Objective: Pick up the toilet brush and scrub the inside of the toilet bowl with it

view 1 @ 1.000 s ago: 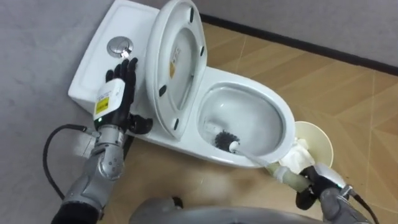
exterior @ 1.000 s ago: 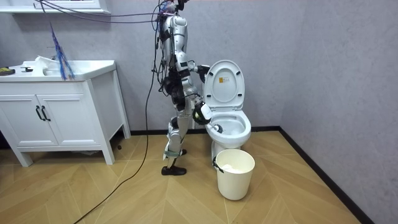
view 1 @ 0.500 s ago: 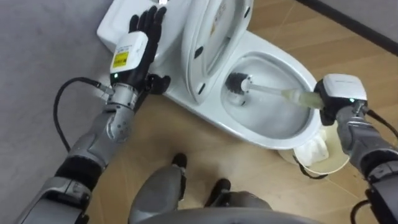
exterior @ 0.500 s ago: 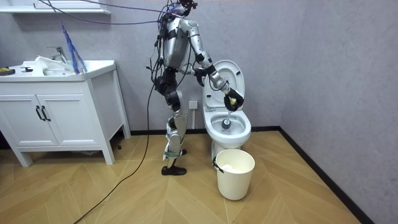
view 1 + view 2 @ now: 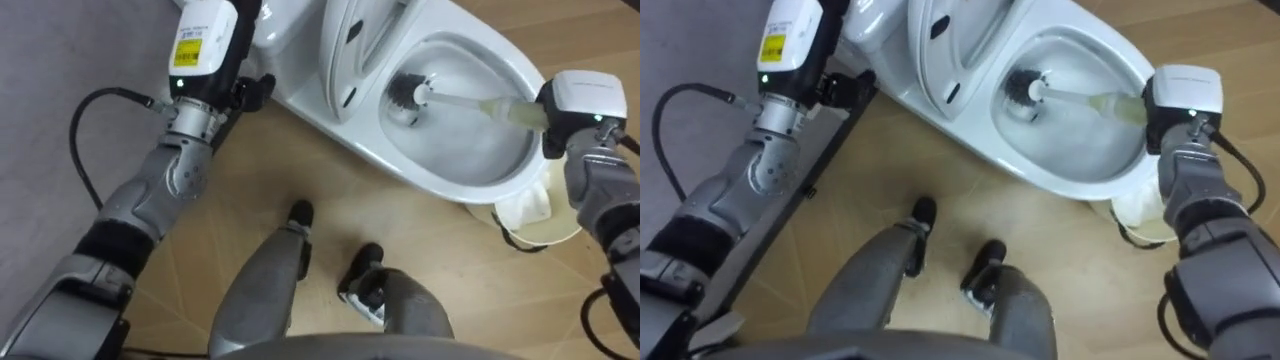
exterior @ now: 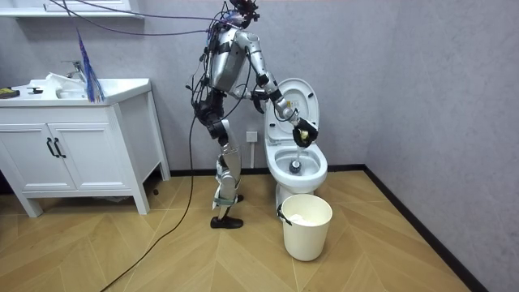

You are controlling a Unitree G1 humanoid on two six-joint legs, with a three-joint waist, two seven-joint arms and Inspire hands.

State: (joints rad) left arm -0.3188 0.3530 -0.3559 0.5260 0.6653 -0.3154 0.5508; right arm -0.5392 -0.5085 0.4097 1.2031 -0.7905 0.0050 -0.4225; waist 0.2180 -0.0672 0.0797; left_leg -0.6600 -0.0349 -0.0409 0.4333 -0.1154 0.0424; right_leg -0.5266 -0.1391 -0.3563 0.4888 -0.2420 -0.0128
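The right hand (image 5: 585,100) is clasped round the pale handle of the brush (image 5: 472,103). The brush's dark bristle head lies inside the toilet (image 5: 455,190) bowl, on the side near the raised lid (image 5: 360,40). A cream bin (image 5: 535,222) stands just below that hand, beside the bowl. The left hand (image 5: 205,40) reaches toward the tank (image 5: 290,25). Its fingers are cut off at the picture's edge, so I cannot tell its grip. A yellow label on its back has print too small to read.

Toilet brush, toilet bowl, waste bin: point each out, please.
toilet brush (image 5: 408,92), left eye view, dark bristle head.
toilet bowl (image 5: 482,145), left eye view, bare inner wall.
waste bin (image 6: 306,225), room view, outer side wall.
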